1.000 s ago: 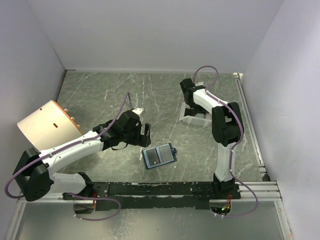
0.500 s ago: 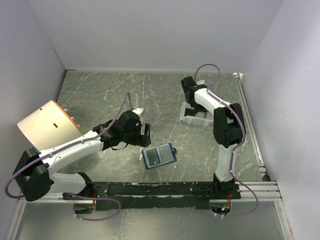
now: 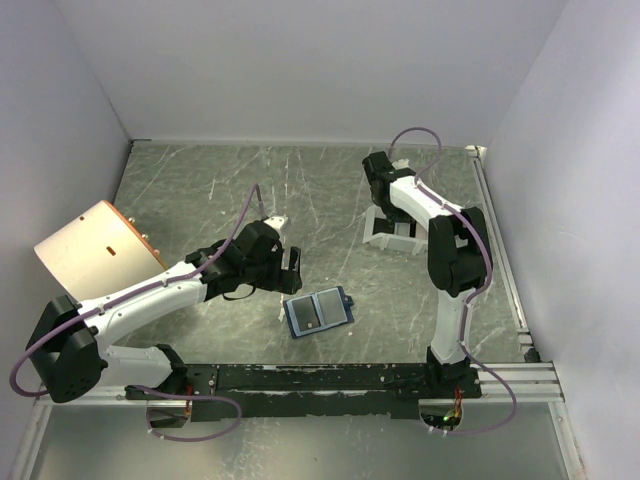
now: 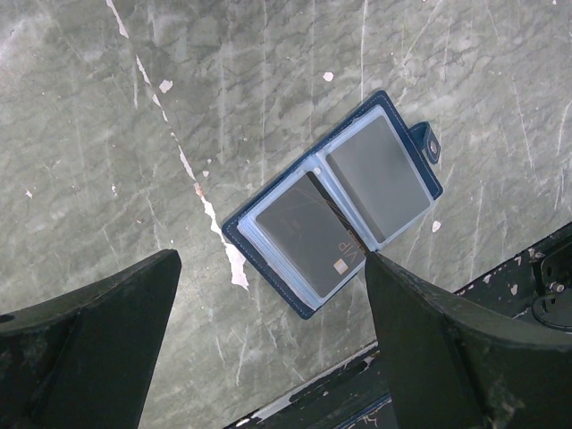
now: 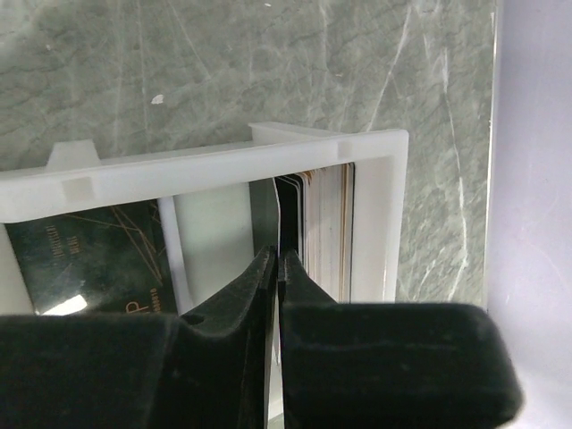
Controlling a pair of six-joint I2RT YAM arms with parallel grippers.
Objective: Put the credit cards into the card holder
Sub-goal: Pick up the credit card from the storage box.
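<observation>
Top view: my right gripper (image 3: 386, 222) is down in the white tray (image 3: 377, 238), well apart from the card holder (image 3: 318, 311), which lies open beside my left gripper (image 3: 291, 266).

Left wrist: jaws wide, empty; one dark card (image 4: 308, 239) already sits in a pocket.

Right wrist: jaws closed among the upright credit cards (image 5: 326, 223) (picking step, I judge); whether one is pinched is hidden. Next: lift straight, carry to the holder.

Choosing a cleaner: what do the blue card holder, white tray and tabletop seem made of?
Card holder: dark blue leather-like cover, possibly faux, with clear shiny plastic sleeves. White tray: matte rigid plastic, judging by its thick uniform walls. Tabletop: grey-green marble look with white veins; stone or printed laminate, cannot tell.
</observation>
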